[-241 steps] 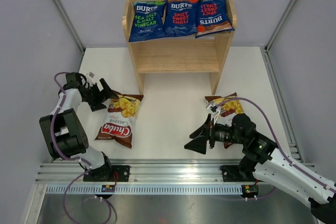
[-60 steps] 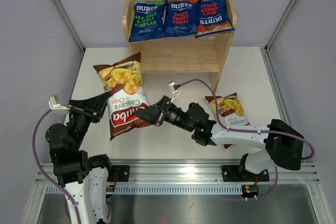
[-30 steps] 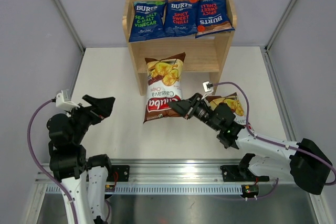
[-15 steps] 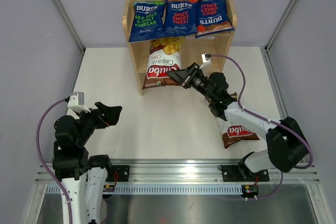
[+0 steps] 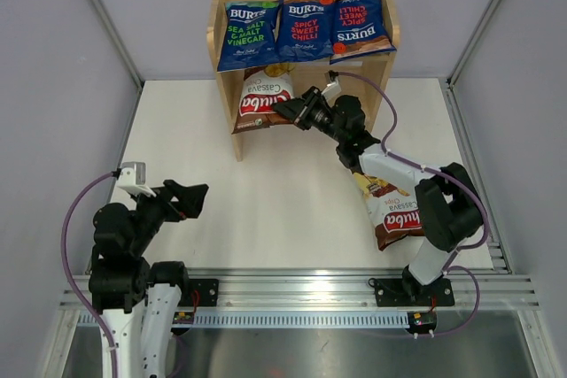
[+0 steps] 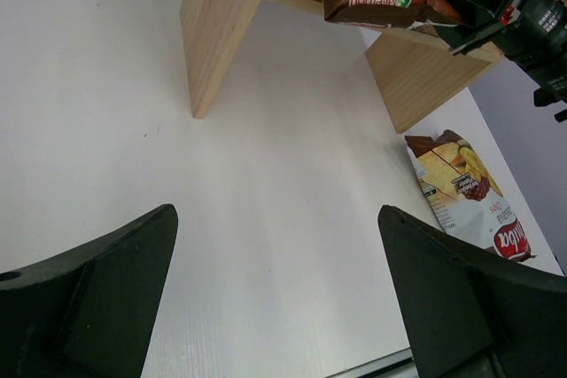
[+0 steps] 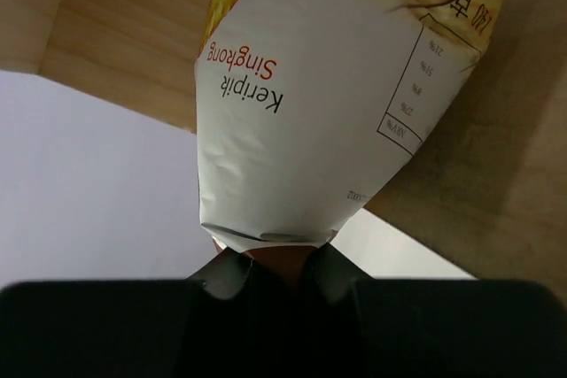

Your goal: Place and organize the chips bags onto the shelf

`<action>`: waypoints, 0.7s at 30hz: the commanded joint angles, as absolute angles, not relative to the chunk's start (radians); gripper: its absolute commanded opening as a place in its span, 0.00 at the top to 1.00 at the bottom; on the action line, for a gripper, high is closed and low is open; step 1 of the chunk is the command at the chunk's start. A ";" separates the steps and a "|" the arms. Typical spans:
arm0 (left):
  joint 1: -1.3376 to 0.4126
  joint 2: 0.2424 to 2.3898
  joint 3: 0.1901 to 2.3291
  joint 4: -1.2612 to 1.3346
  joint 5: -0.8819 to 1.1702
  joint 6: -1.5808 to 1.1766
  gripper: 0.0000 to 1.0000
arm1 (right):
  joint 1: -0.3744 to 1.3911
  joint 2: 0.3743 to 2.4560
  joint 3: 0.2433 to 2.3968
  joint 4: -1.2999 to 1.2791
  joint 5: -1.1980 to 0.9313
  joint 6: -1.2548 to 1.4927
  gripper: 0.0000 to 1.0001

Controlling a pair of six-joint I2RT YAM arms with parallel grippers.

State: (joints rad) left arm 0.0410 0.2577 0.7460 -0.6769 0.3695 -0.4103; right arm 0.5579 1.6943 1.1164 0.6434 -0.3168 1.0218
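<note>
Pinches the bottom seam of one Chuba bag (image 7: 301, 121) with the right gripper (image 7: 273, 265), jaws shut tight on the crimped edge, bag running straight out ahead of the fingertips. Reaches with that arm to the front of the shelf (image 5: 379, 77) and holds the bag partway into the lower tier, left half, top end tucked under the upper board, logo end sticking out past the front edge toward the jaws. Cannot tell whether it rests on the lower board or hangs just above it. Shows the white back panel to the right wrist view and the brown printed face to the top view. Holds the left gripper (image 5: 190, 192) up over the near left of the table (image 5: 177, 121), jaws wide apart, nothing between them, well apart from every bag. Second Chuba bag (image 5: 396, 215) flat on the table, right side, partly under the right arm in the top view. On the upper tier, side by side: sea-salt Burts bag (image 5: 250, 34), middle Burts bag (image 5: 306, 26), right Burts bag (image 5: 361, 29) turned the other way round.
</note>
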 commanded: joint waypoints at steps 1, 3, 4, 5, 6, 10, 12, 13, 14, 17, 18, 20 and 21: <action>0.029 0.245 0.744 -0.621 0.356 -0.387 0.01 | 0.548 1.733 1.230 0.689 -0.368 1.042 0.82; 0.023 0.241 0.741 -0.621 0.354 -0.388 0.01 | 0.548 1.764 1.255 0.678 -0.365 1.048 0.80; 0.021 0.238 0.741 -0.620 0.354 -0.387 0.01 | 0.548 1.773 1.261 0.678 -0.364 1.055 0.80; 0.017 0.238 0.741 -0.623 0.354 -0.387 0.01 | 0.548 1.785 1.275 0.675 -0.359 1.054 0.80; 0.017 0.235 0.741 -0.621 0.354 -0.385 0.01 | 0.549 1.792 1.281 0.651 -0.356 1.054 0.79; 0.009 0.232 0.739 -0.621 0.354 -0.385 0.01 | 0.545 1.839 1.353 0.566 -0.367 1.037 0.76; 0.008 0.230 0.739 -0.621 0.354 -0.387 0.01 | 0.545 1.844 1.364 0.560 -0.364 1.037 0.73; 0.008 0.227 0.738 -0.621 0.354 -0.385 0.01 | 0.545 1.842 1.361 0.561 -0.359 1.046 0.68; 0.006 0.226 0.736 -0.621 0.353 -0.385 0.01 | 0.545 1.841 1.348 0.574 -0.357 1.052 0.66; 0.008 0.225 0.735 -0.618 0.357 -0.385 0.01 | 0.546 1.815 1.304 0.577 -0.324 1.072 0.53; 0.008 0.225 0.735 -0.617 0.359 -0.387 0.01 | 0.546 1.803 1.295 0.574 -0.305 1.075 0.46; 0.008 0.227 0.736 -0.618 0.360 -0.385 0.01 | 0.546 1.790 1.282 0.539 -0.288 1.078 0.41; 0.006 0.227 0.736 -0.618 0.362 -0.385 0.01 | 0.546 1.776 1.282 0.517 -0.272 1.078 0.38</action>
State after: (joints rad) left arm 0.0124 0.2348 0.7418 -0.6750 0.3656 -0.4068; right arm 0.5564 1.8397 1.2938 0.5449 -0.3332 1.0603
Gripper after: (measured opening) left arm 0.988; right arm 0.587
